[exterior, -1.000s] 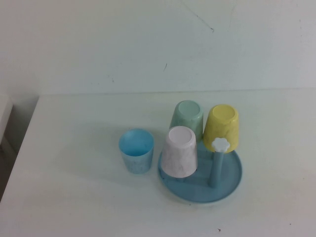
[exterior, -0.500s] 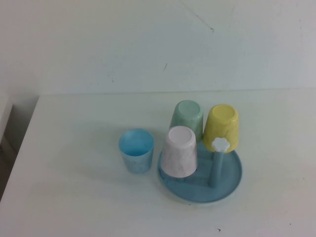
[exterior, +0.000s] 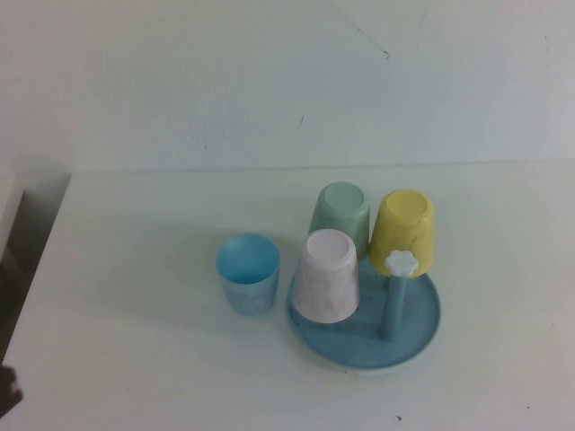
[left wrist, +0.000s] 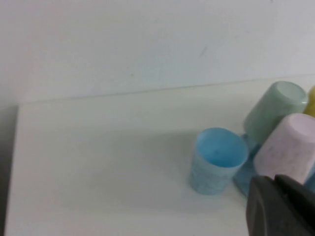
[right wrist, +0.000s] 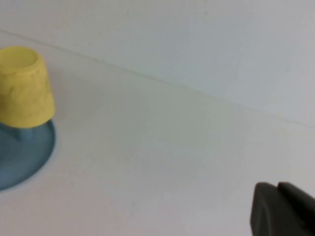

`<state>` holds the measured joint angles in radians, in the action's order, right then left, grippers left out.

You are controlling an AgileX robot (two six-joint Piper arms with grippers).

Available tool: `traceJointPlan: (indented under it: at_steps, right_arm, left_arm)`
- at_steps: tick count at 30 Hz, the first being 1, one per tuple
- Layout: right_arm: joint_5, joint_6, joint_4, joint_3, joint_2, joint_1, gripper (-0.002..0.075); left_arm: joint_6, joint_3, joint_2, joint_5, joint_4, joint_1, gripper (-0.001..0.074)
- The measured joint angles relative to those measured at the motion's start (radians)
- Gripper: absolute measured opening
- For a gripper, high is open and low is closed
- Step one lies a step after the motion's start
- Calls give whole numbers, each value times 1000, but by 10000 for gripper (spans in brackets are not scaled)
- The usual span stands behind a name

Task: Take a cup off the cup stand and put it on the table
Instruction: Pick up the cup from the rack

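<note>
The yellow cup (exterior: pixel 402 230) hangs upside down on a peg at the far right of the blue cup stand (exterior: pixel 415 334). It also shows in the right wrist view (right wrist: pixel 23 88) over the stand's rim (right wrist: pixel 30 150). A mint cup (exterior: pixel 340 214) and a white-pink speckled cup (exterior: pixel 328 275) hang on other pegs. One peg with a white flower cap (exterior: pixel 401 262) is bare. A light blue cup (exterior: pixel 248 273) stands upright on the white table (exterior: pixel 135 242), left of the stand. My left gripper (left wrist: pixel 281 204) is shut and empty, high above the table. My right gripper (right wrist: pixel 283 209) is shut and empty, off to the stand's right.
A dark part of my left arm (exterior: pixel 9 393) shows at the table's front left edge. The table's left edge drops off beside it. A white wall stands behind the table.
A dark part of my left arm has come into the high view at the bottom left corner. The cups and the stand have not moved.
</note>
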<state>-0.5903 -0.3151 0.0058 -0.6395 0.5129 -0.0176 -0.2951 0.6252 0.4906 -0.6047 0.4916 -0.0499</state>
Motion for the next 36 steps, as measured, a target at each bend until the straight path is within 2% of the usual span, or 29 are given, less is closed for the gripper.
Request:
traceJointPlan:
  at_steps: [4,8,13,16,22,25,27,29,31,33,36]
  right_arm:
    - [-33,-156,160,-97,170,0,-3]
    - [-77,-442,440,-193,352,0,-3]
    - [-177,-683,663,-330,591,-5,-2]
    - [-193,-735,678,-413,739,-43,-3]
    - [-199,-696,558,-604,950,-190,-2]
    - [-228,-666,510,-676,1027,-224,23]
    - [-260,-655,507,-715,1078,-233,95]
    - [-281,-643,507,-748,1118,-235,225]
    - [-285,-634,506,-771,1153,-237,410]
    - [-286,-631,506,-792,1185,-237,557]
    - [-286,-629,514,-831,1241,-237,655]
  left_arm:
    - [-248,52,154,-36,296,0,-2]
    - [-491,80,299,-77,553,0,-2]
    - [-621,110,401,-74,677,-11,-2]
    - [-641,128,456,-53,669,-73,-2]
    - [-588,141,549,99,563,-301,-2]
    - [-559,142,593,174,525,-393,-2]
    - [-557,144,617,213,514,-441,-2]
    - [-555,144,636,239,512,-475,-2]
    - [-555,144,649,256,512,-492,-2]
    - [-553,144,655,266,512,-497,-2]
    - [-551,144,661,285,512,-500,-2]
